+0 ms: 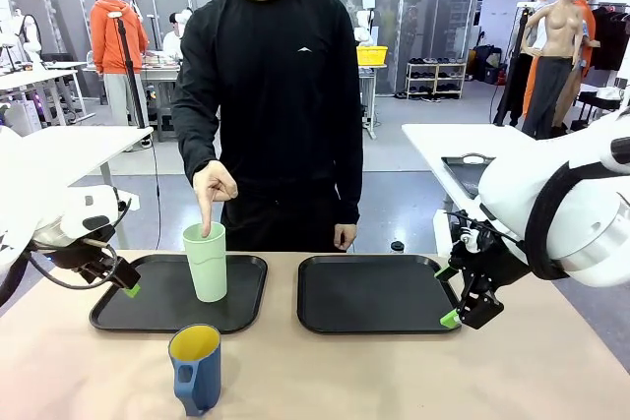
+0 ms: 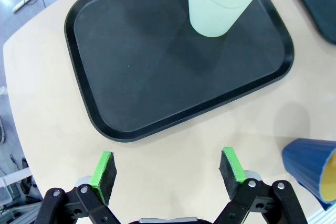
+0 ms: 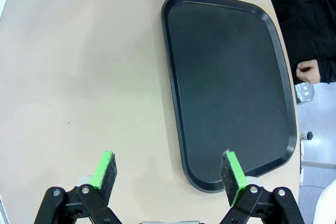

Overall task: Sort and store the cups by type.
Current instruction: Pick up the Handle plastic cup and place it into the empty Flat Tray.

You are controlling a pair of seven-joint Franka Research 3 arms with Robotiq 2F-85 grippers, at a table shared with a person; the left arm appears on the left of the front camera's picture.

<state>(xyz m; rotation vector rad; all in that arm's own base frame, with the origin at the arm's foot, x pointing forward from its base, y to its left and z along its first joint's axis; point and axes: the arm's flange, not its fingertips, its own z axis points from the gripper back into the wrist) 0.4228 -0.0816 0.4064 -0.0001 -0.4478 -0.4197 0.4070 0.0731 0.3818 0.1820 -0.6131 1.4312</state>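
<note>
While left gripper and right gripper gape, smooth tapered mint tumbler stands on rounded black tray.

The pale mint-green tumbler stands upright on the left black tray, toward its right edge. The blue mug (yellow inside) stands upright near the bench's near edge, handle toward that edge.

Both arms low, jaws spread
Left end effector hovers over the counter's left side; right end effector hangs tilted above its right side.
</note>
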